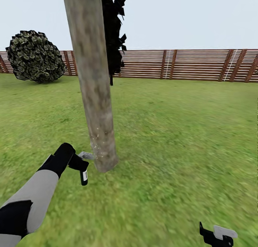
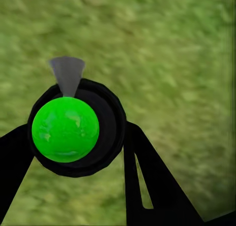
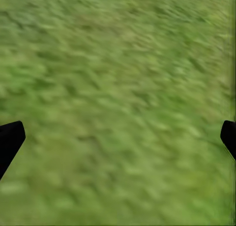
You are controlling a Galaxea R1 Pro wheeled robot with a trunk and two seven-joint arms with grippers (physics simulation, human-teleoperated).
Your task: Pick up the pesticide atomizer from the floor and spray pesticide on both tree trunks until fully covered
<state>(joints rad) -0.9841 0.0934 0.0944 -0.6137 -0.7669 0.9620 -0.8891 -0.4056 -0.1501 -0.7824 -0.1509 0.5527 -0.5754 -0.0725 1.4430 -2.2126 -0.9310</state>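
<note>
The left gripper [image 1: 85, 164] reaches out low over the lawn [image 1: 179, 139], its fingers [image 2: 147, 177] clenched around the pesticide atomizer [image 2: 73, 130]. In the left wrist view the bottle is a dark round body between the two black fingers, with a bright green sphere covering its near end and a pale grey cone fanning out from its far rim over the grass. In the head view a small dark piece with a white label [image 1: 84, 176] hangs below the gripper, just beside the foot of the tree trunk [image 1: 94, 78]. A scatter of pale specks [image 1: 96, 146] marks the bark near the base. The thick mottled trunk rises out of frame, leaning slightly. Behind it stand a narrow black-leaved tree [image 1: 114, 32], a round bush [image 1: 35, 56] and the slatted wooden fence [image 1: 186, 65]. The right gripper [image 1: 218, 236] hangs low at the right, its fingers [image 3: 10, 142] spread wide with nothing but grass between them.
</note>
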